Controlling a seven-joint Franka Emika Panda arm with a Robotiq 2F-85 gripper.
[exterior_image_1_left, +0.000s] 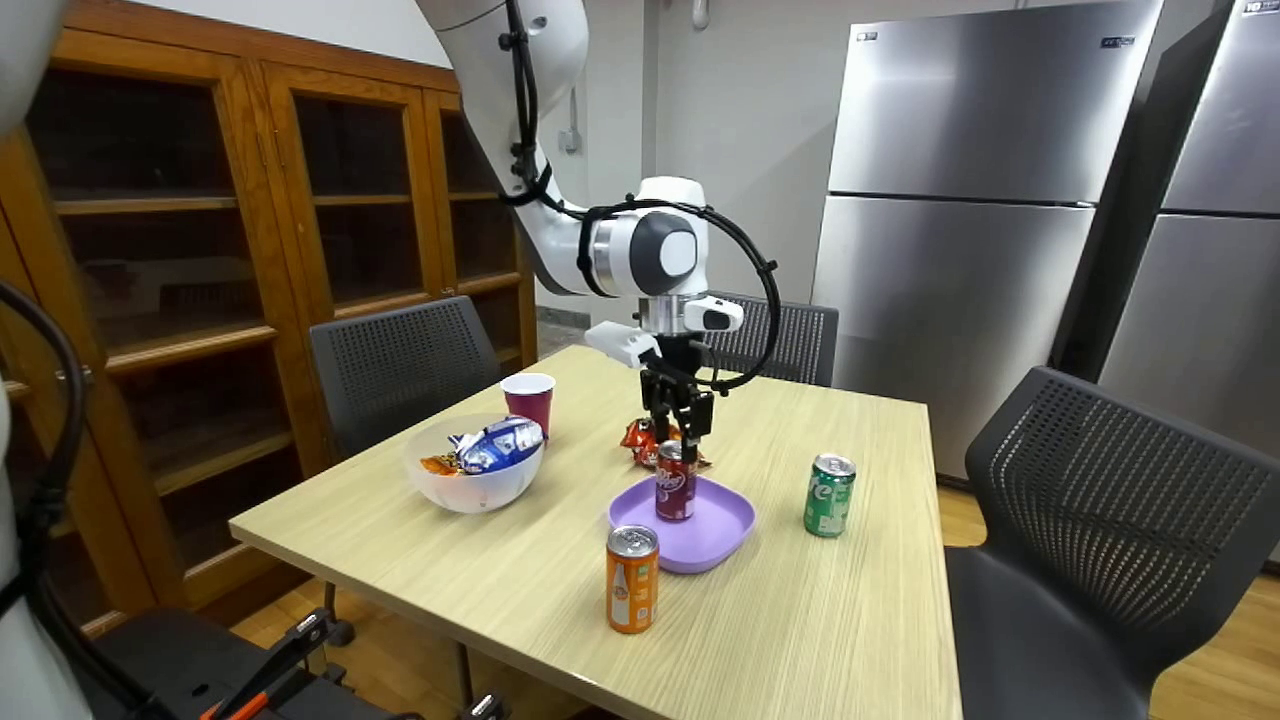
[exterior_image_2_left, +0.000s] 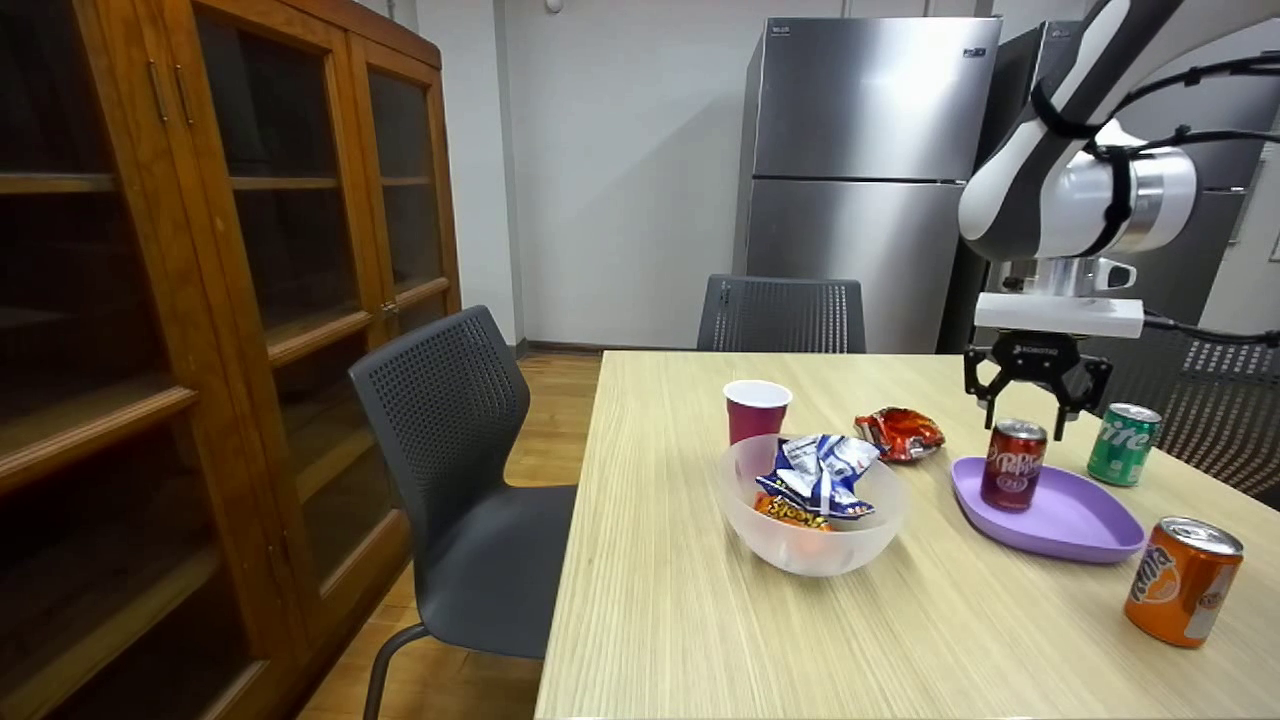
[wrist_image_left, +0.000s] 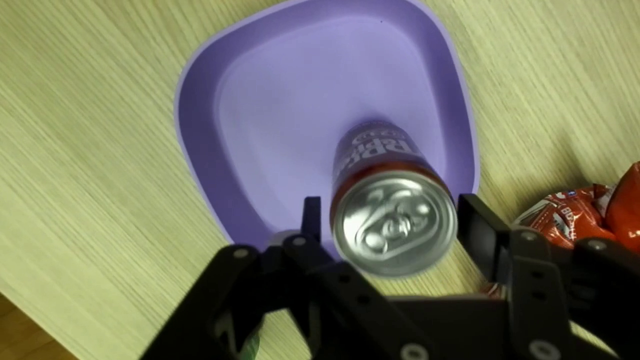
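A dark red Dr Pepper can (exterior_image_1_left: 675, 492) (exterior_image_2_left: 1012, 472) (wrist_image_left: 375, 145) stands upright on a purple plate (exterior_image_1_left: 722, 530) (exterior_image_2_left: 1085, 515) (wrist_image_left: 280, 100). Around its top, my gripper (exterior_image_1_left: 677, 442) (exterior_image_2_left: 1024, 430) (wrist_image_left: 391, 212) points down with its jaws open. In the wrist view a gap shows between the can and the left finger (wrist_image_left: 311, 217). The right finger (wrist_image_left: 477, 225) appears very near the can's rim; whether they touch I cannot tell. An orange Fanta can (exterior_image_1_left: 632, 580) (exterior_image_2_left: 1185, 580) and a green Sprite can (exterior_image_1_left: 830, 497) (exterior_image_2_left: 1124, 446) stand on the table beside the plate.
A crumpled red snack bag (exterior_image_1_left: 640, 440) (exterior_image_2_left: 900, 433) (wrist_image_left: 565, 215) lies close to the plate. A translucent bowl (exterior_image_1_left: 475, 492) (exterior_image_2_left: 800, 548) holds snack bags, with a maroon cup (exterior_image_1_left: 530, 400) (exterior_image_2_left: 756, 415) behind it. Dark chairs (exterior_image_1_left: 1080, 500) surround the table.
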